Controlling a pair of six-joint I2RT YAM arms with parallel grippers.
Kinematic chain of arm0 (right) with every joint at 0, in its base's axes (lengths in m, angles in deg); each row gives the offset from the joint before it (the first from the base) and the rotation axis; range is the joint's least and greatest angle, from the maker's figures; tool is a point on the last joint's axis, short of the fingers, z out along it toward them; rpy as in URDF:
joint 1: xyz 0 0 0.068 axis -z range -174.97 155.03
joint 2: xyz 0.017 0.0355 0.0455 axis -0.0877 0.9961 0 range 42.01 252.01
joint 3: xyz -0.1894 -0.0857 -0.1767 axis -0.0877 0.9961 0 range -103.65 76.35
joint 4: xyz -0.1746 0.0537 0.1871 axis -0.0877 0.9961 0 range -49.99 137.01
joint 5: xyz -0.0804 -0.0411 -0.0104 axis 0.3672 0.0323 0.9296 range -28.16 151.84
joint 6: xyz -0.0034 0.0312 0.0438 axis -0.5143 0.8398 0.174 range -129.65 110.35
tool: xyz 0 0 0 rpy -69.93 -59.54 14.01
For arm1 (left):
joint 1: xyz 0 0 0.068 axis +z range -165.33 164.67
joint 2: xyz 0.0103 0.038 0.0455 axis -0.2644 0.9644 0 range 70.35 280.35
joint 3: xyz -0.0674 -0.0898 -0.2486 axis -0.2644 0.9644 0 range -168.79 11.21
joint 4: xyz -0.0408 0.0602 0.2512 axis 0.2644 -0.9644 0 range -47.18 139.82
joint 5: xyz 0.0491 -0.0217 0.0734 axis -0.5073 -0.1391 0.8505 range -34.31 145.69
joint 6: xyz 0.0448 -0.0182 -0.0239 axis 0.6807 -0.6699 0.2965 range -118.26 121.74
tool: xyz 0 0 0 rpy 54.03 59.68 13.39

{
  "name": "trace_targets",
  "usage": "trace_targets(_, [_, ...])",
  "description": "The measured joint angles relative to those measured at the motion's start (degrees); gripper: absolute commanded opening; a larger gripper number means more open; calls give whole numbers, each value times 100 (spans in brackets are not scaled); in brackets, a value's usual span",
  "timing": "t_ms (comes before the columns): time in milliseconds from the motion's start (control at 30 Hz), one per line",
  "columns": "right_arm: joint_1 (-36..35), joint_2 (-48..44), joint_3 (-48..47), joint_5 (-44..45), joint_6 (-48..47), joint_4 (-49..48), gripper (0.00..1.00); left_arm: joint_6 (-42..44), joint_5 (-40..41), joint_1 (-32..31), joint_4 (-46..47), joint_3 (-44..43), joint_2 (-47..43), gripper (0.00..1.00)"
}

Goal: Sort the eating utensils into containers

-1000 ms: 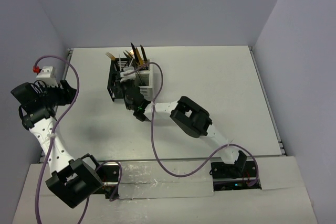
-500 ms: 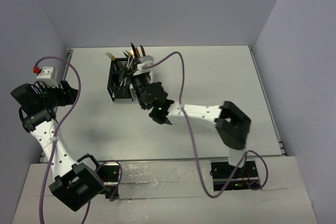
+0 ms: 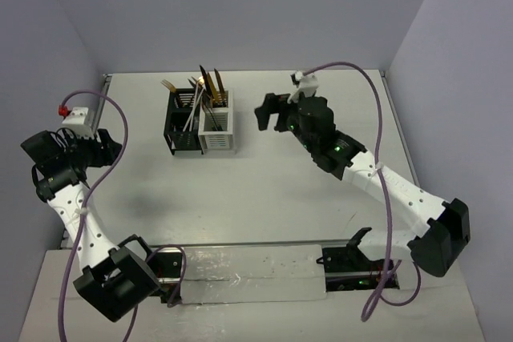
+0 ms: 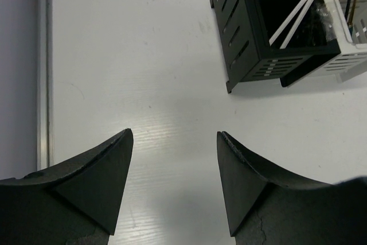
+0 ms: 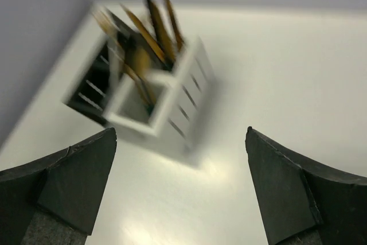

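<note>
The black caddy (image 3: pixel 180 127) and the white caddy (image 3: pixel 217 126) stand joined at the table's back left. Several utensils (image 3: pixel 210 86) with gold heads and dark handles stand in them, leaning. My right gripper (image 3: pixel 271 112) is open and empty, to the right of the white caddy and apart from it. Its view shows the white caddy (image 5: pixel 163 104) blurred, with gold utensils (image 5: pixel 155 32) sticking up. My left gripper (image 3: pixel 108 143) is open and empty at the far left. Its view shows the black caddy (image 4: pixel 269 38) at the upper right, with white sticks inside.
A metal rail (image 4: pixel 43 67) runs along the table's left edge. A white block with a red cap (image 3: pixel 74 112) sits on the left arm's wrist. Purple cables loop off both arms.
My right arm has swung from over the caddies to the right and now hangs beside them, empty. The left arm has barely moved.
</note>
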Motion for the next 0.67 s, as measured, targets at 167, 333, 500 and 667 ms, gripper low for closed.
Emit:
trace_targets(167, [1329,-184,1340,-538,835,868,100,164,125,0,-184,48,275,69])
trace_targets(333, [1773,-448,2057,-522,1360,1252,100,221,374,4,-201,262,345,70])
trace_targets(500, [1797,-466,2055,-275,1545,1281,100,197,581,13,-120,503,391,70])
trace_targets(667, [1801,-463,2057,-85,1585,1263,100,157,704,22,-48,522,520,70])
